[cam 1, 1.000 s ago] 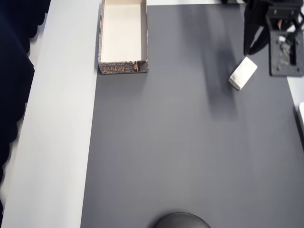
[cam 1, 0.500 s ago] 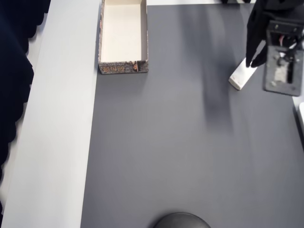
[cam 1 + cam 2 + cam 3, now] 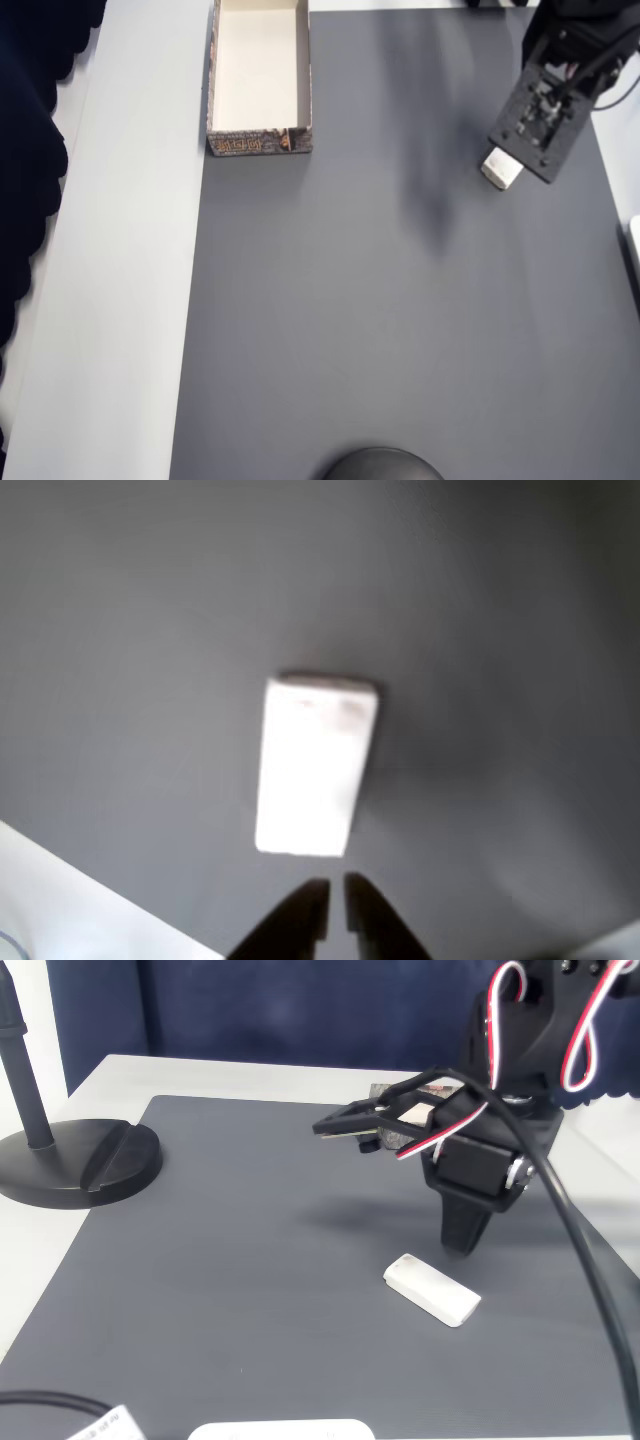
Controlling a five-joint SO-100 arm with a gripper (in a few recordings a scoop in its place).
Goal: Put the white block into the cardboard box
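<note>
Even, soft light. Wrist view blurred; block (image 3: 315, 765) overexposed, edges smeared. Overhead view sharp; faint arm shadows streak the mat (image 3: 400, 300). Fixed view clear, soft shadow beneath the arm.

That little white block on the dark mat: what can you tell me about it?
The white block is a small, plain, flat rectangle with rounded corners, roughly twice as long as wide, smooth and matte. It lies flat on the grey mat, angled diagonally in the fixed view. Nothing grips it: the gripper hangs just beside one short end, its tips nearly together.
</note>
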